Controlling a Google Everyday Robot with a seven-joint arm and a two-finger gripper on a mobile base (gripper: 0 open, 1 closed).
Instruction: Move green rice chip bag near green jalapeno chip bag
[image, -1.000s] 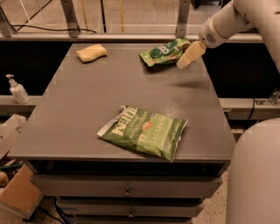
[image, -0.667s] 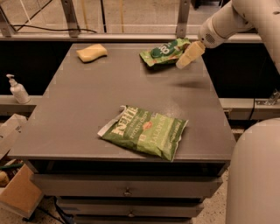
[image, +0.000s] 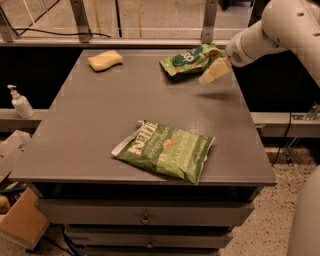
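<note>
The green rice chip bag (image: 189, 59) is the small glossy bag with a dark oval logo, lying at the far right of the grey table (image: 100, 115). My gripper (image: 215, 72) is at the bag's right end, just in front of it, low over the table near the right edge. It is open and does not have hold of the bag. The green jalapeno chip bag (image: 167, 151) is the larger flat bag with white Kettle lettering. It lies near the table's front edge, well in front of the rice bag.
A yellow sponge (image: 105, 60) lies at the far left of the table. A white pump bottle (image: 20, 102) stands on a ledge to the left. A metal railing (image: 150, 42) runs behind the table. Drawers (image: 145, 218) sit under the front edge.
</note>
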